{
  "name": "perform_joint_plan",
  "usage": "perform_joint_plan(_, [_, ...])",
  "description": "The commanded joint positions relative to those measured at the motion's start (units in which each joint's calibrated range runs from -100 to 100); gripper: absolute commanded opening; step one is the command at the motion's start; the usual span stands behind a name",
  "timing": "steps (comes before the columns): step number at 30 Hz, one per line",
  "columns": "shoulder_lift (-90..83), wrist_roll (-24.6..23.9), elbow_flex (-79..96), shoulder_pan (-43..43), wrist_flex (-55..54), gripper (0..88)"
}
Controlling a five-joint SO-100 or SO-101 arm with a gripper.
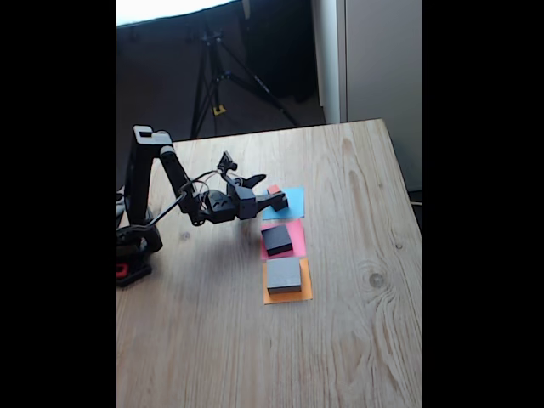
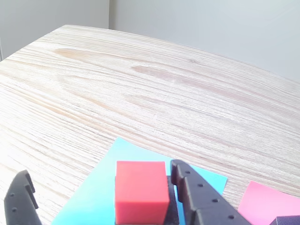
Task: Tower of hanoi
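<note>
Wood table (image 1: 340, 340) by a pale wall, with blue, pink and orange paper squares in the middle of the fixed view.
Could knock the red cube (image 2: 141, 191) off the small black block under it if the gripper (image 2: 101, 199) shuts crooked. Open wide around the cube at the bottom of the wrist view, one finger (image 2: 187, 187) just beside it, gripping nothing. Black slab (image 1: 277, 240) on pink, grey slab (image 1: 284, 274) on orange.

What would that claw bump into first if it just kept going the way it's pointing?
Probably the red cube. In the wrist view it sits between the gripper fingers, over the blue paper square. Beyond it lies bare wooden table, though depth is hard to judge.
</note>
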Motion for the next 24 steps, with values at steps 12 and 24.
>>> perform_joint_plan(12, [-0.2, 0.9, 0.6, -0.8, -1.2, 33.3])
perform_joint_plan(24, [-0.5, 0.9, 1.4, -0.6, -1.4, 28.9])
